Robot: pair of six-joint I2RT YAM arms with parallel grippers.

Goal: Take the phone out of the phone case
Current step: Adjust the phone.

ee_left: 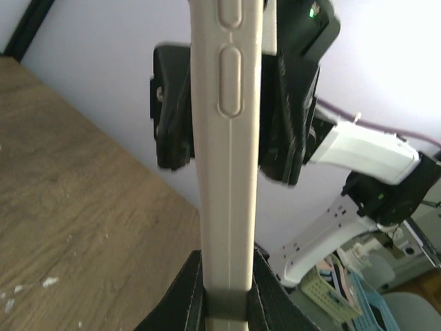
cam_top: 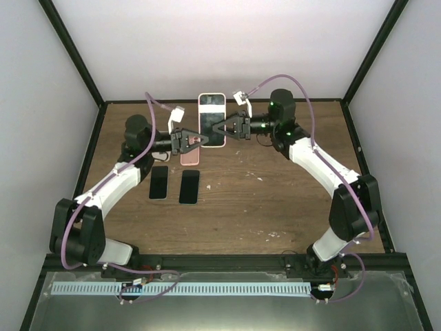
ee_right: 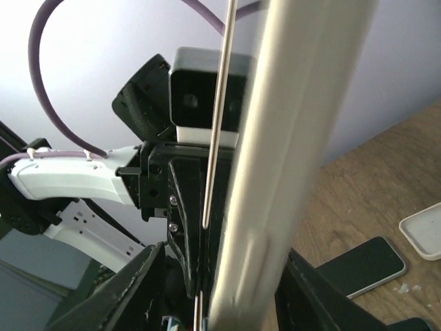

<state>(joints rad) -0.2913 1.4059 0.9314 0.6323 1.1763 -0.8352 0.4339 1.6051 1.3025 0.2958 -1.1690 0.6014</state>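
Note:
The phone, dark screen showing, sits inside its white phone case and is held up flat above the back middle of the table. My left gripper is shut on the case's near edge; in the left wrist view its black fingers pinch the cream case side. From the right, my right gripper straddles the cased phone. Its jaws stand apart, with a visible gap at the left finger. A thin pale strip runs beside the case; what it is I cannot tell.
Two black phones lie flat on the wooden table under the left arm. A pinkish flat object lies just behind them. Black frame posts and white walls enclose the back and sides.

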